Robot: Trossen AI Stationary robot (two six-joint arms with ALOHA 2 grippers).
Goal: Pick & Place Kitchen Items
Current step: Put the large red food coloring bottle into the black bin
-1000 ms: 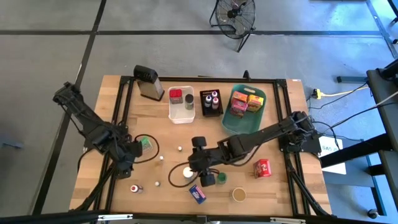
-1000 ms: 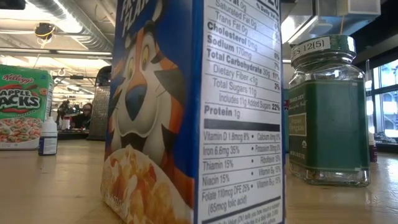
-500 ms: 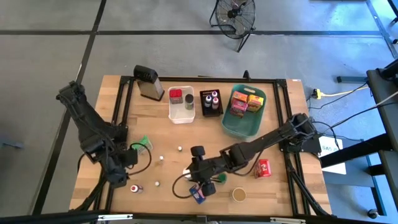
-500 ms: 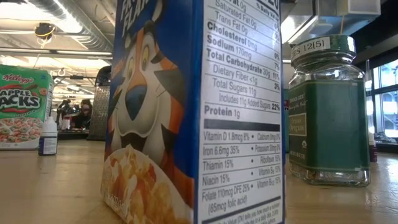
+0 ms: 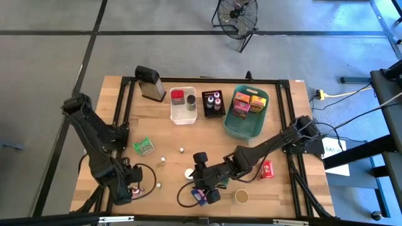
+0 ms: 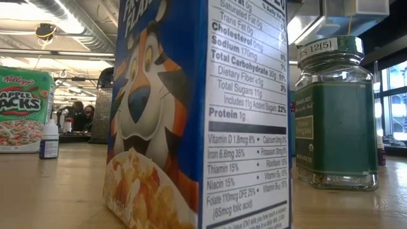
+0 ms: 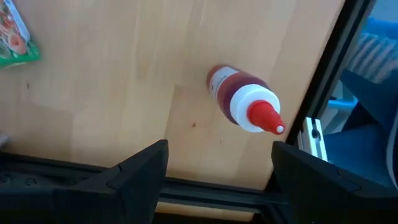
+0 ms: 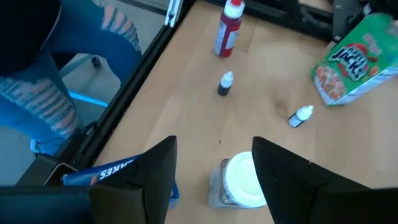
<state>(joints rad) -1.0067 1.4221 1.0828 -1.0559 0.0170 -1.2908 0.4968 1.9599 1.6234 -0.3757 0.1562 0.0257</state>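
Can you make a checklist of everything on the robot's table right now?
Surface: wooden table, bare between items.
Job's things: red-capped bottle standing near the left edge; green cereal box; blue cereal box; red box; boxes in the teal basket.
Clutter: metal grater.
Grippers: left gripper over the bottle, jaws open; right gripper by the blue box and a white-lidded jar, jaws open.
Cables: black loops beside both grippers; yellow cable off the table's right.
Surroundings: floor fan.
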